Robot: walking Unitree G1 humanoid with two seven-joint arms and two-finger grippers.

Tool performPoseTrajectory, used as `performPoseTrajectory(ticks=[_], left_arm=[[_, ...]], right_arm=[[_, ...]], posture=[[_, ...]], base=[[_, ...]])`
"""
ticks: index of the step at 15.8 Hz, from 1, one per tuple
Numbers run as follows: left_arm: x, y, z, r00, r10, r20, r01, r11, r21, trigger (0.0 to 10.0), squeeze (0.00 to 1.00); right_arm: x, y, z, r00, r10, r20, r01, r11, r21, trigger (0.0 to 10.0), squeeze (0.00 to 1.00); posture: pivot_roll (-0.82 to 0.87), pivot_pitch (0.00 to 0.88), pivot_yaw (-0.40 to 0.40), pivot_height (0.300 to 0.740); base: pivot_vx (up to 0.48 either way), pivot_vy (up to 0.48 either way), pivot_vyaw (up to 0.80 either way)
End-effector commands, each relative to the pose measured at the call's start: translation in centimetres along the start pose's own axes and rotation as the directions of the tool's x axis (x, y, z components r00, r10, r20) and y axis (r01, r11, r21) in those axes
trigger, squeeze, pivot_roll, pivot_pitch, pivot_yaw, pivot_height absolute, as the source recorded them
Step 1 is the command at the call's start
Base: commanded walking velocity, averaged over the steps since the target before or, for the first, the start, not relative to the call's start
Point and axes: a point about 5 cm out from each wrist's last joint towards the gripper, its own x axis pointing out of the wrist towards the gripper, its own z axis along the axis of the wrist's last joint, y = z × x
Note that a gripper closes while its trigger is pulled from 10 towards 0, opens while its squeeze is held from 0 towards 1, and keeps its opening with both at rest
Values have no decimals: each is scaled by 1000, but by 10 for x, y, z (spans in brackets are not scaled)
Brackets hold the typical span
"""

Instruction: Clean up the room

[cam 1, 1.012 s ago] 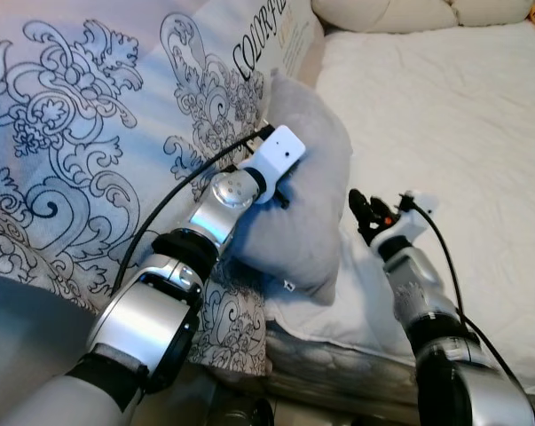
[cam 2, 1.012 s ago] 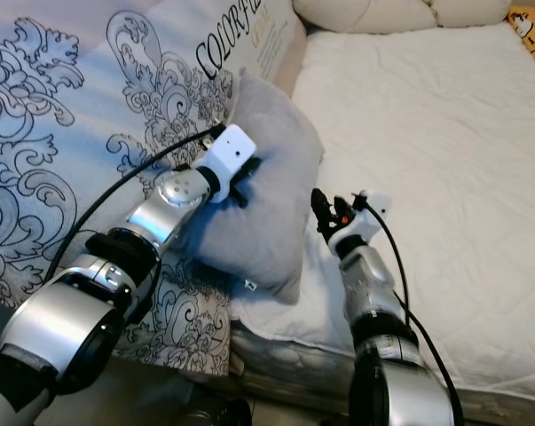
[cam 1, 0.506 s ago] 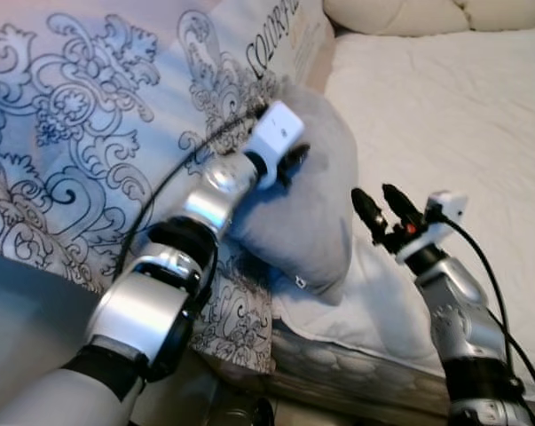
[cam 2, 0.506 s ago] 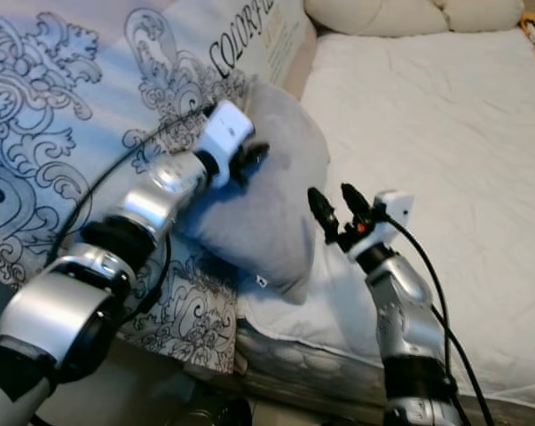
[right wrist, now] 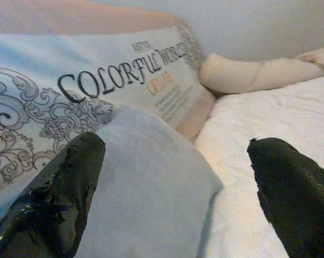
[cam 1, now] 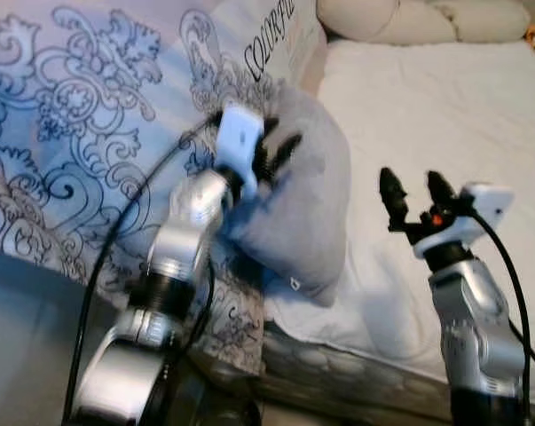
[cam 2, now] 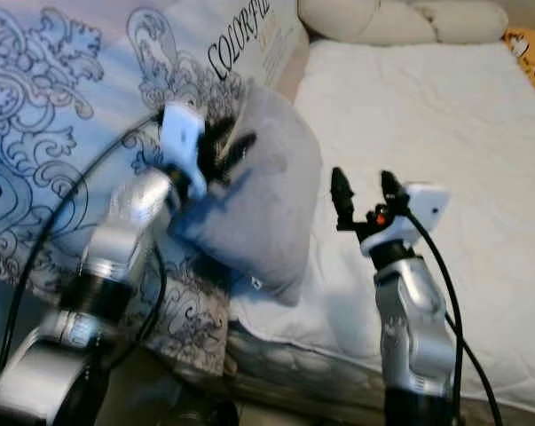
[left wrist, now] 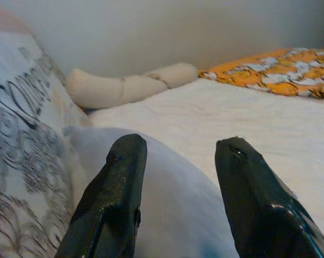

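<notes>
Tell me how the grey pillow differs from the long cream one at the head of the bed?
The grey pillow is squarish and plump; the cream pillow is a long roll. The grey one leans against the patterned cushion at the near edge of the bed; the cream one lies flat along the far end. The left pincer reaches the grey one; nothing touches the cream one. Both are plain and soft.

Grey pillow (cam 1: 307, 213) soft matt cloth; mattress cover (cam 1: 444, 115) quilted.

white bed (cam 1: 444, 115), grey pillow (cam 1: 307, 213), cream bolster (cam 1: 409, 18)
</notes>
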Motion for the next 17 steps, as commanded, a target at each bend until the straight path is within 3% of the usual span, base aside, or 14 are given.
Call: performPoseTrajectory(ticks=[1, 5, 8, 11, 14, 15, 17], left_arm=[[-4, -1, 9, 1000, 10, 13, -11, 1000, 30, 10000, 0], [-14, -25, 13, 1000, 7, 1, -7, 999, 34, 10000, 0], [-15, -31, 15, 1000, -2, -23, 3, 998, 60, 10000, 0], [-20, -30, 12, 999, 16, -50, -12, 997, 78, 10000, 0], [-42, -22, -9, 986, 115, -124, -108, 992, 57, 10000, 0], [-56, -17, -19, 972, 173, -161, -168, 985, 46, 10000, 0], [-67, -13, -27, 954, 228, -193, -226, 973, 33, 10000, 0]], right_arm=[[-4, 8, 0, 1000, -7, -13, 6, 1000, -28, 10000, 0], [-13, 23, -4, 998, -19, -54, 16, 998, -55, 10000, 0], [-13, 27, -4, 997, -35, -64, 31, 998, -62, 10000, 0], [-15, 27, -5, 995, -43, -89, 35, 996, -85, 10000, 0], [-20, 18, -16, 978, -123, -171, 93, 980, -176, 10000, 0], [-21, 15, -18, 972, -138, -188, 105, 979, -175, 10000, 0], [-21, 14, -18, 971, -140, -192, 103, 976, -190, 10000, 0]], posture=[[2, 0, 65, 740], [-3, 0, 74, 740], [-4, 0, 82, 740], [0, 0, 80, 740], [4, 0, 70, 740], [10, 0, 64, 740], [10, 0, 61, 740]], base=[[0, -300, 0], [0, -468, 0], [0, -472, 0], [0, -480, 0], [0, -454, 0], [0, -450, 0], [0, -452, 0]])
